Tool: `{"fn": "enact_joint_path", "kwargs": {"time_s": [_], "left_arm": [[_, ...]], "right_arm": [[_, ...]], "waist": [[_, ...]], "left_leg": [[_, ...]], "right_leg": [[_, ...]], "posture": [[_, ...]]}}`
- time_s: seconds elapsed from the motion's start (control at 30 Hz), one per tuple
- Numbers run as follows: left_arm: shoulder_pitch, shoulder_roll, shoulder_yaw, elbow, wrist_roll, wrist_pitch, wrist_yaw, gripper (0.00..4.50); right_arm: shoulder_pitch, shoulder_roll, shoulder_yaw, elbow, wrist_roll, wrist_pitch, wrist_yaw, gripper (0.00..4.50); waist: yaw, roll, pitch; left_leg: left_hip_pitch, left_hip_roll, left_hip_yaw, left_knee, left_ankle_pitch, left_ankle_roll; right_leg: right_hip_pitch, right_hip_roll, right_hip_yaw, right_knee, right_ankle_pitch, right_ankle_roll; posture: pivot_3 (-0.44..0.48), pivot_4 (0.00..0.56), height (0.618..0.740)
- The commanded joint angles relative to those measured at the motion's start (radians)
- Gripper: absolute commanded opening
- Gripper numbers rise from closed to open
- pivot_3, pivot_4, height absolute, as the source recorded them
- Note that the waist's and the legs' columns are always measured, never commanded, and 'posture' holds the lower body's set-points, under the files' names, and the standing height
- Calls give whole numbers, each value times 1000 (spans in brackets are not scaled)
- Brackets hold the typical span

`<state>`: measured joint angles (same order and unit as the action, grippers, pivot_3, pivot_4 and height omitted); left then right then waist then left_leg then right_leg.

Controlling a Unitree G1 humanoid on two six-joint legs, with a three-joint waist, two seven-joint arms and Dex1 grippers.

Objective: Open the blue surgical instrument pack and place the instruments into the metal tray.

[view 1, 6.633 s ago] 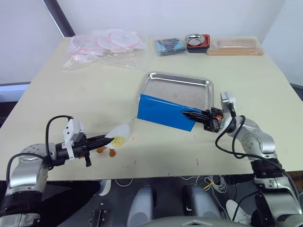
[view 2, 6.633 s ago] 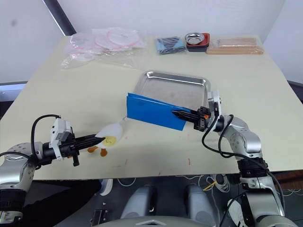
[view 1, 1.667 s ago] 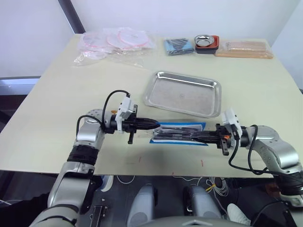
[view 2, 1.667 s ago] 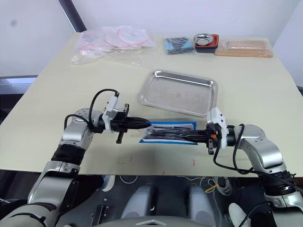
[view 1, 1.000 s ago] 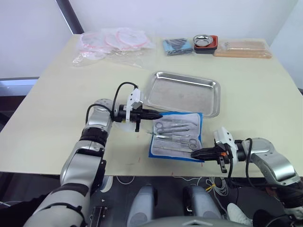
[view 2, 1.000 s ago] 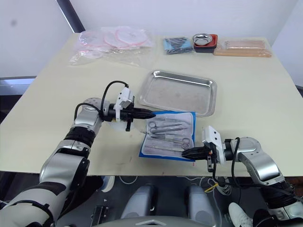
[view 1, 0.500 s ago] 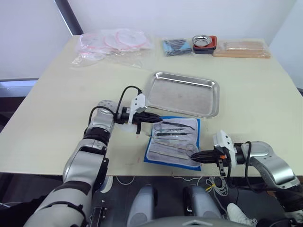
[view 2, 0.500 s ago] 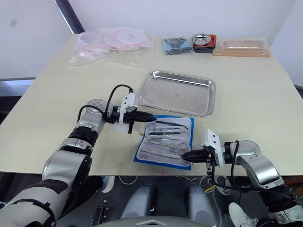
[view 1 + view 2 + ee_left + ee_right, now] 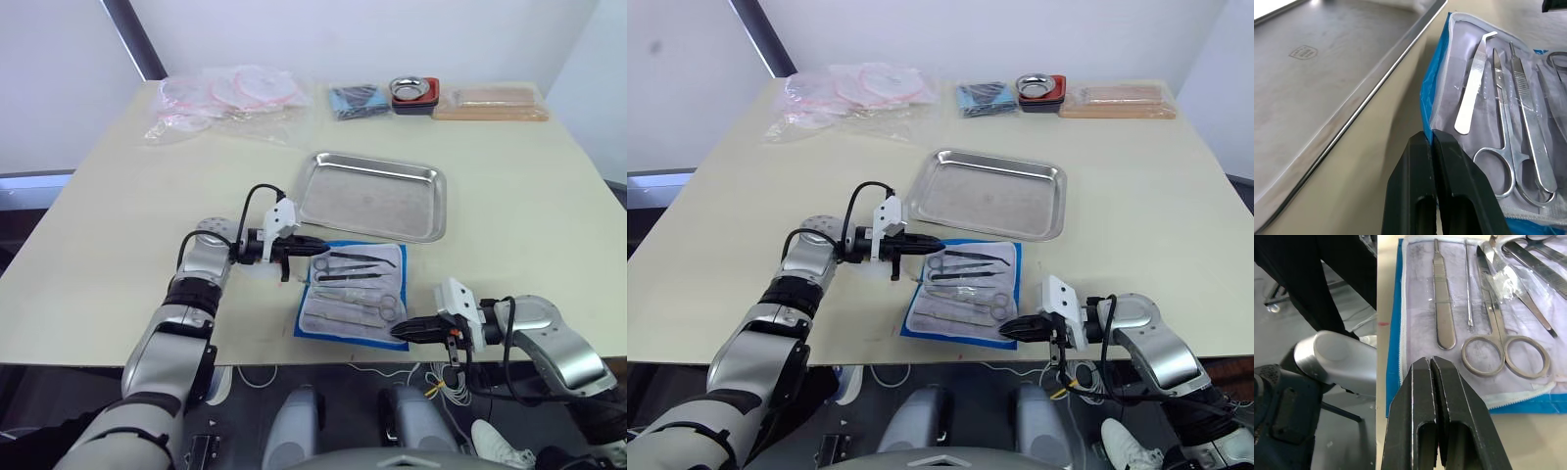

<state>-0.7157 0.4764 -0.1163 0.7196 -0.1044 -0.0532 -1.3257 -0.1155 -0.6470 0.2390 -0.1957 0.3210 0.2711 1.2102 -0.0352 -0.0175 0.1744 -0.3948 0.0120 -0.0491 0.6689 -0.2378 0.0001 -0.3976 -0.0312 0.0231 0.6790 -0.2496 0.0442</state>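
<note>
One blue surgical instrument pack [image 9: 351,298] lies open at frame centre on tabletop [image 9: 118,225], instruments [image 9: 355,290] inside, just below metal tray [image 9: 373,194]; tray stamp unreadable. Left gripper [image 9: 302,244] and right gripper [image 9: 404,332] pinched closed at pack's corners.

lab bench, steel tray [image 9: 372,194], surgical instruments [image 9: 353,286]

Head stereo pair high over table [image 9: 118,196]; wrist cameras close, sharing the instruments [image 9: 1498,122].

Pale wood table [image 9: 118,206] with a plain white wall [image 9: 323,34] behind it, a dark diagonal bar [image 9: 128,39] at the left, and grey floor [image 9: 39,181] alongside.
</note>
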Motion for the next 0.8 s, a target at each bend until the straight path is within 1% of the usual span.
{"fn": "enact_joint_path", "kwargs": {"time_s": [0.03,0.1,0.27,0.53,0.63,0.8], "left_arm": [[64,5,9,-54,-12,75,35,0],[89,4,7,-96,-17,98,47,0],[108,-7,6,-131,-22,130,65,0],[118,16,13,-179,-14,191,103,0],[139,16,21,-233,-26,239,128,0],[208,31,17,-379,-44,341,163,0]], "right_arm": [[-15,-9,-3,-4,-5,-25,6,45],[-21,-8,0,-1,-7,-28,10,45],[-30,0,39,8,-46,-43,2,45],[-39,17,48,-14,-68,-37,-46,45],[-41,13,41,-16,-71,-39,-57,45],[-21,0,36,-32,-75,-39,-69,45]], "waist": [[-1,0,0],[-1,0,0],[0,0,0],[-2,0,0],[-2,0,0],[-4,0,0]], "left_leg": [[0,0,0,0,0,0],[0,0,0,0,0,0],[0,0,0,0,0,0],[0,0,0,0,0,0],[0,0,0,0,0,0],[0,0,0,0,0,0]], "right_leg": [[0,0,0,0,0,0],[0,0,0,0,0,0],[0,0,0,0,0,0],[0,0,0,-1,0,0],[0,0,0,-1,0,0],[0,0,1,-1,0,0]], "posture": [[0,150,740],[0,150,740],[0,150,740],[0,150,740],[0,150,740],[0,150,740]]}}
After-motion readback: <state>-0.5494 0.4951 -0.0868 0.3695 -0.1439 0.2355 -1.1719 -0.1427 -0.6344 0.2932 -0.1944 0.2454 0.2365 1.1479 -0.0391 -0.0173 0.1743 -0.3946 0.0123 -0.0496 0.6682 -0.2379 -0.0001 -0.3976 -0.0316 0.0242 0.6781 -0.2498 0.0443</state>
